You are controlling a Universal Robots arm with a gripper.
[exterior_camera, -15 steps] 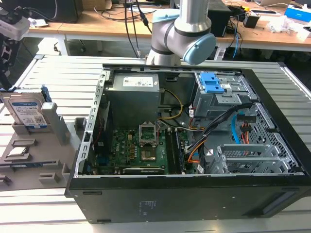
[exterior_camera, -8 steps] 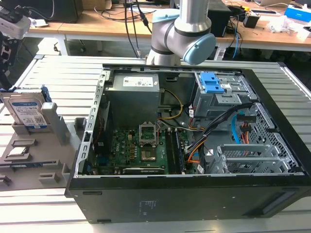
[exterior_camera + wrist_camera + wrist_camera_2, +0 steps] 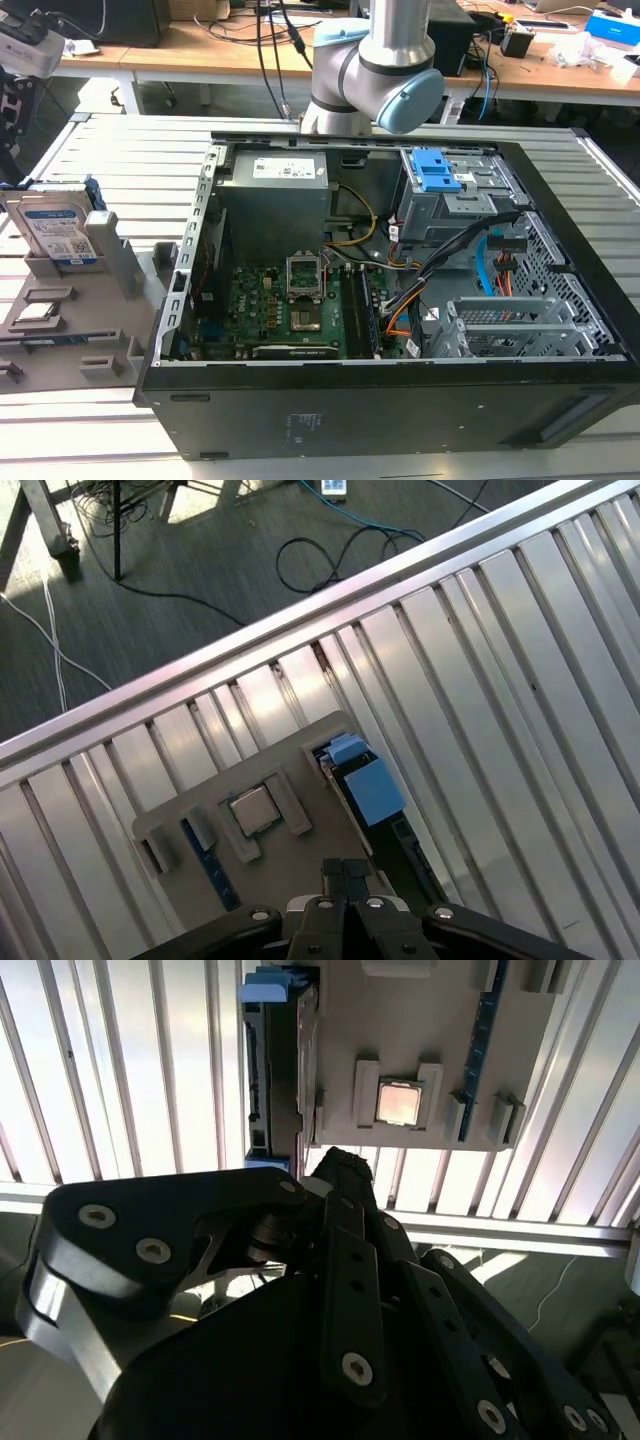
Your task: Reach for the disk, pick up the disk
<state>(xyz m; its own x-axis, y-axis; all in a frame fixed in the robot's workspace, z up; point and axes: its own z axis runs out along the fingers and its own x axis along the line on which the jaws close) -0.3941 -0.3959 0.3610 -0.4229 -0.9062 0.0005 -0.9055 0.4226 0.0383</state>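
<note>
The disk (image 3: 58,228) stands on edge in a slot of the grey holder (image 3: 70,330) at the exterior view's left, its blue-and-white label facing out and a blue bracket along its edges. Both wrist views show it edge-on, with the blue bracket (image 3: 365,780) on the side towards the camera and the dark side (image 3: 268,1070) in view. My gripper (image 3: 12,120) hangs above the disk, apart from it and partly cut off by the picture's edge. Its black fingertips (image 3: 345,868) sit pressed together, shut on nothing, and point at the holder beside the disk (image 3: 340,1165).
A small square silver chip (image 3: 252,810) and a blue memory stick (image 3: 215,875) lie in the holder beside the disk. An open black computer case (image 3: 400,300) lies on the slatted metal table (image 3: 120,150). The table's edge (image 3: 250,630) and a floor with cables lie close beyond the holder.
</note>
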